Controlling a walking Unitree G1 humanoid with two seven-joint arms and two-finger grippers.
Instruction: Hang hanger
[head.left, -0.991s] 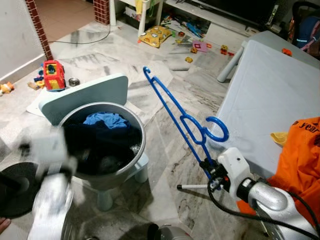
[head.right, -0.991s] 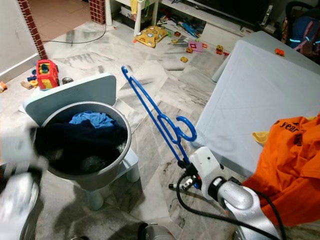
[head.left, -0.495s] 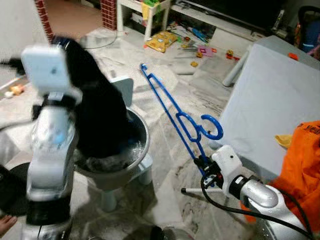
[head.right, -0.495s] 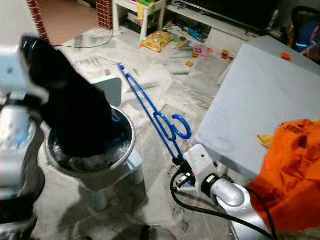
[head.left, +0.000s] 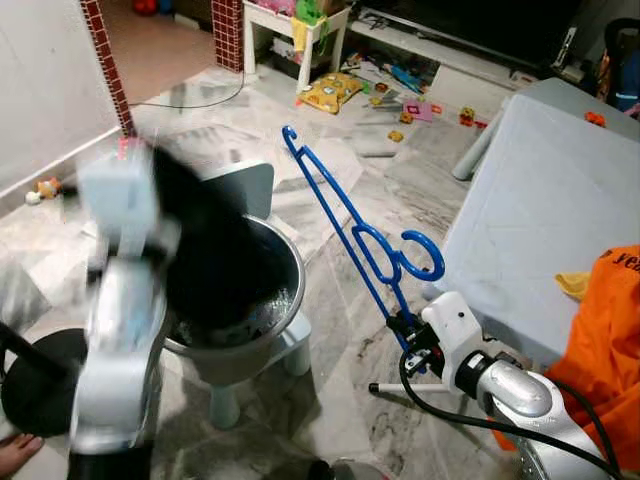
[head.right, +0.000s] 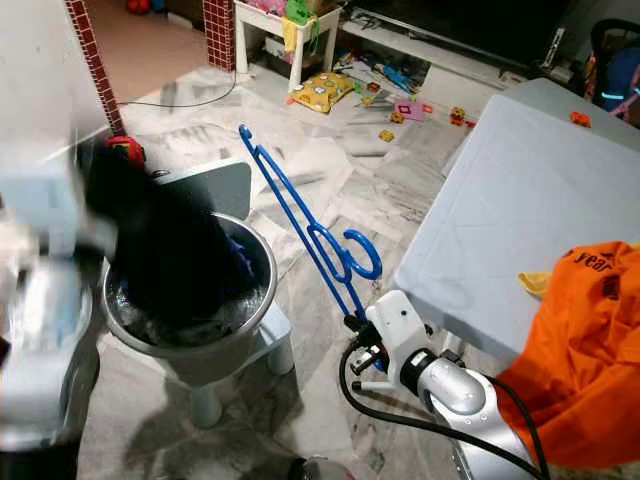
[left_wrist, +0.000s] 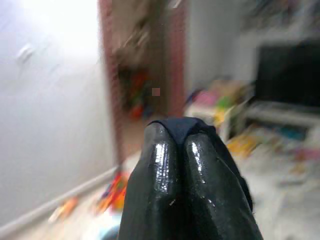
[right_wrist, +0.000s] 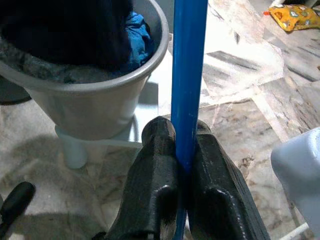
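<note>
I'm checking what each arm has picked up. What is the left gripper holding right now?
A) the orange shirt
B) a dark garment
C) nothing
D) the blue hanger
B: the left gripper has its fingers pinched on a dark garment trailing up out of the metal basin; the right gripper holds the blue hanger.

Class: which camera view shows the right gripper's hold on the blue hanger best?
The right wrist view: the right gripper is shut on the hanger, its bar between both fingers. The eye views show the whole hanger, but the grip is small.
</note>
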